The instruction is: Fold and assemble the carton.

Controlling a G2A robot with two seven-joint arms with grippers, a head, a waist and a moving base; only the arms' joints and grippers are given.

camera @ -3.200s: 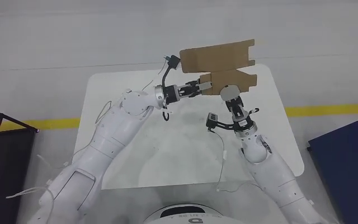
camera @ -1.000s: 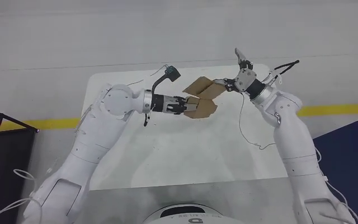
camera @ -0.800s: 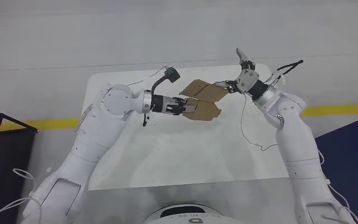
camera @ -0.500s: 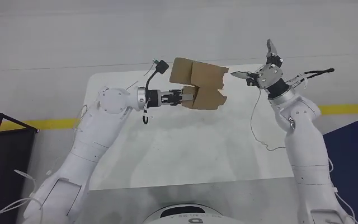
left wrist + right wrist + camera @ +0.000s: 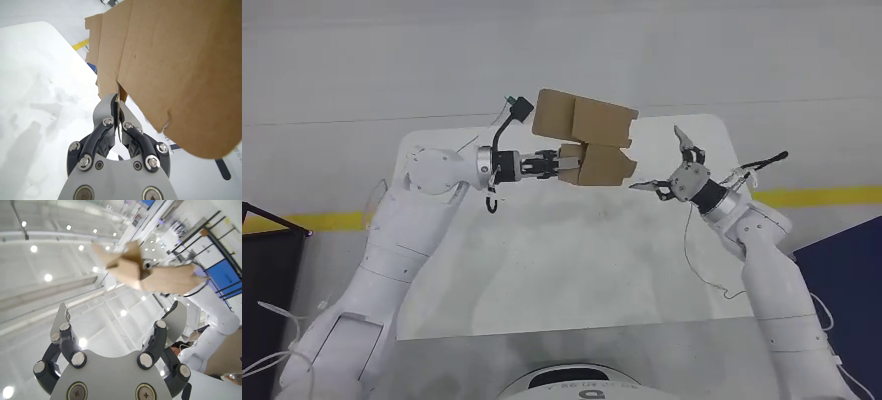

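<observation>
A brown cardboard carton (image 5: pixel 587 138), partly folded with flaps sticking out, hangs in the air above the far middle of the white table (image 5: pixel 542 270). My left gripper (image 5: pixel 567 164) is shut on one of its flaps; in the left wrist view the carton (image 5: pixel 160 66) rises above the gripper (image 5: pixel 118 106), whose pads pinch a thin cardboard edge. My right gripper (image 5: pixel 667 168) stands open just right of the carton, apart from it, nothing between its fingers. In the right wrist view the open gripper (image 5: pixel 121 311) points upward, with the blurred carton (image 5: pixel 136 272) beyond it.
The table's rounded far right corner (image 5: pixel 722 125) lies just beyond the right gripper. A yellow floor line (image 5: pixel 832 195) runs past both sides of the table. A dark blue object (image 5: pixel 852 290) stands on the floor at the right.
The right gripper let go of the carton, swung away, then dropped back beside it, open. The left gripper turned the carton, bringing it slightly nearer the left.
</observation>
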